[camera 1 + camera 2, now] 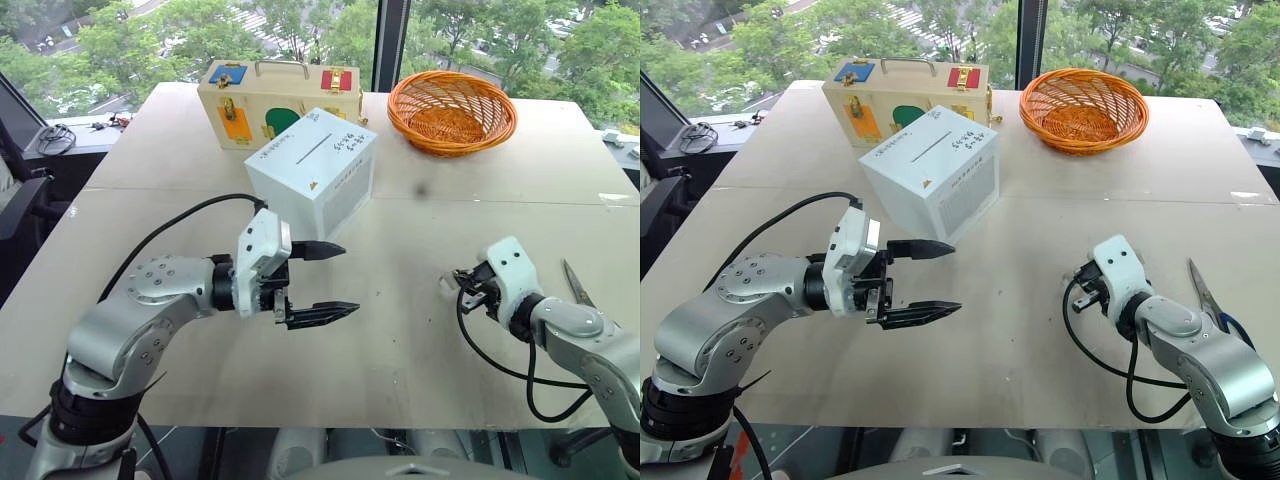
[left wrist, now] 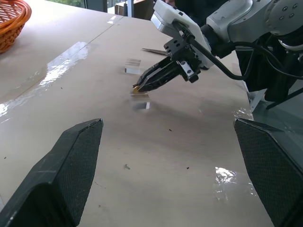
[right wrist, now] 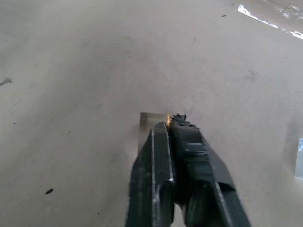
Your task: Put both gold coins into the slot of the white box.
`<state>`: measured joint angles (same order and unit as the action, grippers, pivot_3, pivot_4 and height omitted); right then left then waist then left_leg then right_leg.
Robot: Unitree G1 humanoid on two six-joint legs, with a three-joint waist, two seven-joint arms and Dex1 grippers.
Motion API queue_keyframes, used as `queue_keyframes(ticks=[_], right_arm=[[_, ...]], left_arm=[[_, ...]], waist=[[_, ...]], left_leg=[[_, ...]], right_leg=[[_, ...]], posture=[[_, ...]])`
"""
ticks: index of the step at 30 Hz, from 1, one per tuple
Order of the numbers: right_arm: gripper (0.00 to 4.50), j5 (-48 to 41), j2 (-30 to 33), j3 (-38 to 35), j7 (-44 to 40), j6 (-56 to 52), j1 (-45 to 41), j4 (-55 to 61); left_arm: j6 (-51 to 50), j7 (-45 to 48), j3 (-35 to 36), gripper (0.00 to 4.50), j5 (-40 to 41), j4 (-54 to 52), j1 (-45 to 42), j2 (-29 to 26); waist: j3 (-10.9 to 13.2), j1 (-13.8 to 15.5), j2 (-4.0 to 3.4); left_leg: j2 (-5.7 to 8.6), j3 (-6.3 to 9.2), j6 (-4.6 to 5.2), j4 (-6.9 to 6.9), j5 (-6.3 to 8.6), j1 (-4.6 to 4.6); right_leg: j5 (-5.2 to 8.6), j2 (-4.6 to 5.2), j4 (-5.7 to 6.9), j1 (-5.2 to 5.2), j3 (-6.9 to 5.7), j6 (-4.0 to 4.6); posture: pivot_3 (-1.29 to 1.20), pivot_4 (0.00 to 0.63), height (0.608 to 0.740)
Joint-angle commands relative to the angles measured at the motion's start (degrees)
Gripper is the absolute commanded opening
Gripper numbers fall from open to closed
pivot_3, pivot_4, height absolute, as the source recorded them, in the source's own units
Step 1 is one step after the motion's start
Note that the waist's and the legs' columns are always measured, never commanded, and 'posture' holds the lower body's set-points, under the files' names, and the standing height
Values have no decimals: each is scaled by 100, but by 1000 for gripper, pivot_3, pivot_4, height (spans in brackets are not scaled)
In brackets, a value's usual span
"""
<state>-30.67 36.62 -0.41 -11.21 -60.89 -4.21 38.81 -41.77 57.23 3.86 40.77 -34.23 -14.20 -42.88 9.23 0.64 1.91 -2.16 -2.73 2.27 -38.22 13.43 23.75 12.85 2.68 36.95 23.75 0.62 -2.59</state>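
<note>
The white box [image 1: 310, 185] stands mid-table, its dark slot [image 1: 313, 150] on top. Just in front of the box my left gripper [image 1: 338, 280] hangs open and empty, pointing right. At the table's right, my right gripper [image 2: 138, 87] is low over the surface and shut on a small gold coin [image 3: 167, 118]. The coin shows as a glint at the closed tips [image 2: 136, 88]. A small clear block [image 2: 141, 104] lies on the table right under those tips.
A pale wooden case [image 1: 270, 100] with coloured panels stands behind the box. An orange basket [image 1: 450, 110] sits at the back right. Scissors [image 1: 575, 283] lie right of my right arm. Another clear block [image 2: 134, 66] lies near the right gripper.
</note>
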Motion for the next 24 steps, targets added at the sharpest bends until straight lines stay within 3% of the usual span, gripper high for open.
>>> queue_keyframes(ticks=[1, 6, 9, 14, 16, 18, 21, 24], right_arm=[[10, 66, 43, -116, -101, -18, -17, 149], [10, 27, 77, -338, -220, -33, -48, 284], [10, -522, -105, -983, -459, -15, -146, 457], [10, -2806, -392, -2333, -704, -129, -501, 628], [0, -3863, -266, -2538, -541, -31, -727, 620], [0, -4925, -62, -2532, -238, 188, -962, 613], [0, -5992, 301, -2313, 165, 546, -1239, 660], [0, -6395, 609, -2029, 457, 836, -1448, 701]], left_arm=[[70, 5, -2, 4500, 135, -17, -109, -27], [-270, -172, 20, 4500, 469, 73, -233, 79], [-810, -474, 112, 4500, 1050, 258, -571, 231], [-1559, -680, 158, 4500, 2024, 655, -1210, 355], [-1775, -818, 171, 3954, 2374, 893, -1546, 486], [-1995, -1052, 191, 3263, 2728, 1195, -1948, 671], [-2245, -1312, 170, 3263, 3087, 1581, -2469, 913], [-2361, -1342, 122, 3263, 3205, 1793, -2760, 1007]], waist=[[0, 0, 0], [1, 4, -1], [2, 16, 1], [5, -2, 0], [8, -1, -2], [9, -2, 0], [15, 2, 3], [15, -3, 4]], left_leg=[[0, 0, 0, 0, 0, 0], [0, 0, 0, 1, 0, 0], [0, 3, 0, 1, 0, 2], [-1, 7, 1, 1, 1, 4], [0, 7, 1, 2, 1, 3], [0, 7, 2, 2, 1, 2], [1, 11, 2, 1, 1, 3], [3, 9, 4, 4, 2, 4]], right_leg=[[0, 0, 0, 0, 0, 0], [0, 0, -1, 0, -1, -1], [6, 0, -1, 0, -3, -10], [8, -3, -2, -1, -6, -16], [4, -3, -2, -2, -5, -9], [0, -3, -2, -2, -5, -2], [0, -3, -2, -4, -9, -2], [-1, -2, -7, -4, -6, 1]], posture=[[0, 150, 740], [0, 150, 740], [0, 150, 740], [0, 150, 740], [0, 150, 740], [0, 150, 740], [0, 150, 740], [0, 150, 740]])
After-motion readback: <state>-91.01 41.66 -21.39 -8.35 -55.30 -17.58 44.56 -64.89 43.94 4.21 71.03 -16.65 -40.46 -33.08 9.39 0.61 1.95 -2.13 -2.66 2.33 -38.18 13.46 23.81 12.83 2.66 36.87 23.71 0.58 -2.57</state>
